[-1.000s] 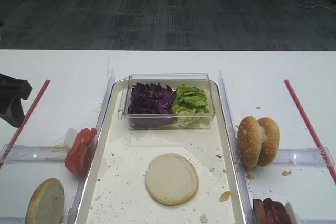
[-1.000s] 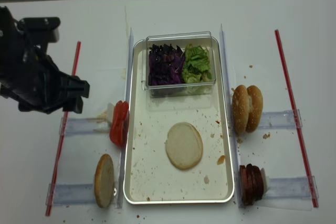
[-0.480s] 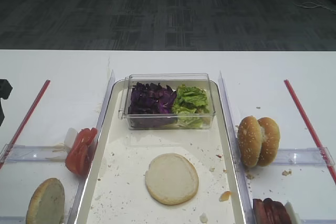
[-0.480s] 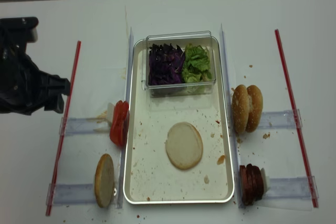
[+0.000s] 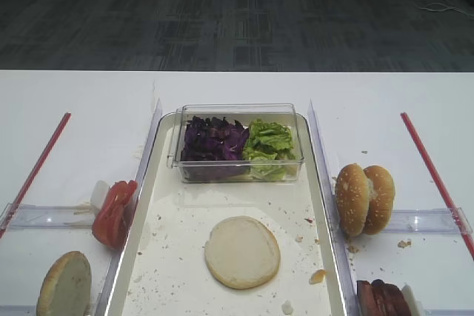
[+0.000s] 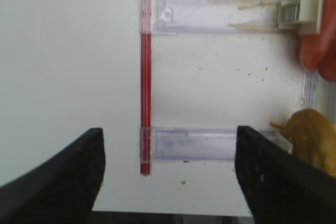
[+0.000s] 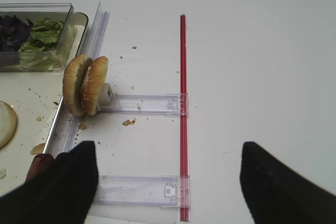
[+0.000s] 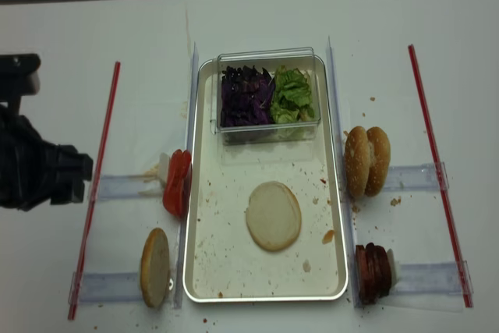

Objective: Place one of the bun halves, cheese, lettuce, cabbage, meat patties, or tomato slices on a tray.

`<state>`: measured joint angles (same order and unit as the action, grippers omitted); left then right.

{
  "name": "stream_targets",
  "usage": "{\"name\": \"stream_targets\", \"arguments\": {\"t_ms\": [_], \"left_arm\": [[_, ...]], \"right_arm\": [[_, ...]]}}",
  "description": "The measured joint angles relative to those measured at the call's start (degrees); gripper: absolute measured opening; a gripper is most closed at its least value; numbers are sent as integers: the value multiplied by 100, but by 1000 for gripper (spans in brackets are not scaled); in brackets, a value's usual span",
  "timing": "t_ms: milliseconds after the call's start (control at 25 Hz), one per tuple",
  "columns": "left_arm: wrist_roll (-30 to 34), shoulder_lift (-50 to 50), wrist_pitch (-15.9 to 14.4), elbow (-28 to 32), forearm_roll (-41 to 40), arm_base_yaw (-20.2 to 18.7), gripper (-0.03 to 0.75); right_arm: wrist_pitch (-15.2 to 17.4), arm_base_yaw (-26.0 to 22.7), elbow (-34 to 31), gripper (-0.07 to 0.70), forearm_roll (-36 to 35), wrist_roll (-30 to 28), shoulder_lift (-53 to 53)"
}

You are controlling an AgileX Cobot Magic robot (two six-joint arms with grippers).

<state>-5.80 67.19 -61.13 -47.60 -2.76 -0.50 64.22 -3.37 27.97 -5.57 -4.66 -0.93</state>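
Lying alone on the tray [image 8: 201, 271], one bun half [image 8: 273, 216]; both pincers [image 6: 168, 182] [image 7: 168, 182] spread, empty.

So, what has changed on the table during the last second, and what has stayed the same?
The left end effector has drawn back toward the left edge of the table, away from the tray, and has left the front view entirely. It is open and empty; nothing was grasped or released. The bun half on the tray, the tomato slices, the lettuce and the cabbage have not moved.

Clear box [image 8: 267, 91] across tray's [image 8: 204, 271] far end
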Motion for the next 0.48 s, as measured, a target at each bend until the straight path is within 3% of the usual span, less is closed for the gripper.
{"name": "stream_targets", "arguments": {"t_ms": [320, 480], "left_arm": [[0, -1346, -511, 863, 0, 0, 512], [0, -2123, -600, 1323, -5, 0, 512]], "right_arm": [[0, 0, 0, 590, 0, 0, 0], [0, 0, 0, 590, 0, 0, 0]]}}
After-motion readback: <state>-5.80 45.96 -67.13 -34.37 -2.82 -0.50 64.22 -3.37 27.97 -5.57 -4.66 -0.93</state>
